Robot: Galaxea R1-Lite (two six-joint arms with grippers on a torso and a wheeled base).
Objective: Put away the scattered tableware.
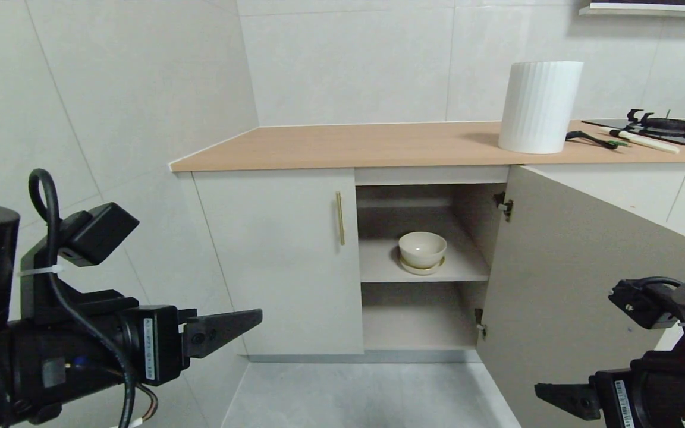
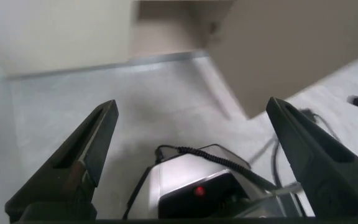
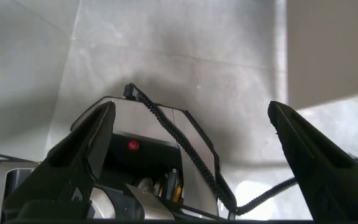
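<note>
glossy ceramic bowl (image 1: 422, 249), wood-look countertop (image 1: 348, 145), matt doors

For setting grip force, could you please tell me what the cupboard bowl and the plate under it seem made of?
Bowl: probably glazed ceramic, cream with a soft sheen and thick rim. Plate: likely the same ware, matching colour; little of it shows.

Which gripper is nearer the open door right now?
Right. The right gripper sits low, just in front of the open door; the left gripper is farther off, before the closed door.
</note>
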